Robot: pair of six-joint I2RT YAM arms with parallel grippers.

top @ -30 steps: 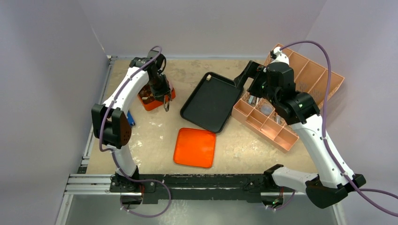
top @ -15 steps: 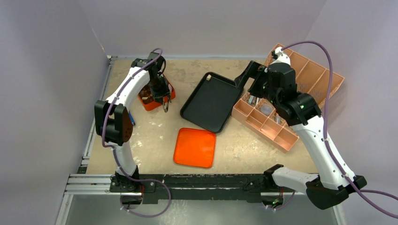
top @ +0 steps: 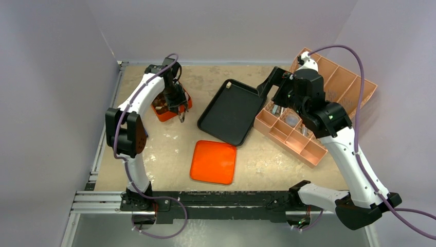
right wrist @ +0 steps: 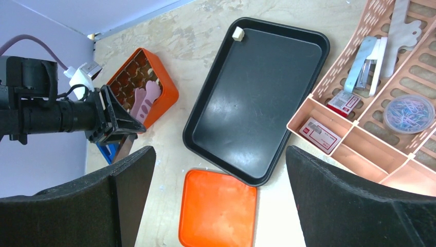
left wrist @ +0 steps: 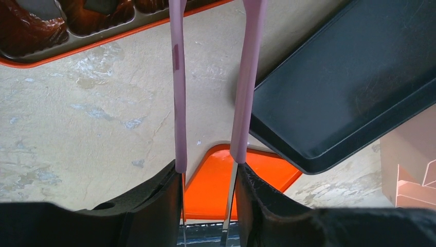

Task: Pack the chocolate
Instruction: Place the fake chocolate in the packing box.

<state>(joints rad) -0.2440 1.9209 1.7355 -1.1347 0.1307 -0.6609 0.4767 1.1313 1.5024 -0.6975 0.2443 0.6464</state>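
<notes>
small, light cubes are asking for a soft pinch

the left gripper (left wrist: 209, 172) is pinching a pair of pink tweezers (left wrist: 247, 77) near their root. their long arms are reaching over the orange box (right wrist: 167, 95) at the far left of the tabletop (left wrist: 103, 128). the tips are running out of the left wrist view, so i cannot tell if they are carrying anything. the right gripper (right wrist: 218, 154) is hanging spread wide and empty above the black tray (right wrist: 257, 103).

most of the chocolate (right wrist: 132, 77) seems to be sitting in the brown wells of the orange box. one cream-white piece (right wrist: 237, 34) is lying alone in the far corner of the black tray, just beside its rim.

in my judgement each piece is very light and stiff, but it is probably chipping easily at the edges, and its smooth sides are likely making it slippery. the best hold is on two flat opposite faces, about half way up, with only gentle pressure. too much pressure is risking a mark or a broken corner, and too little is letting the cube flick away. for the piece in the tray corner, coming straight from above on the sides away from the rim looks safest.
</notes>
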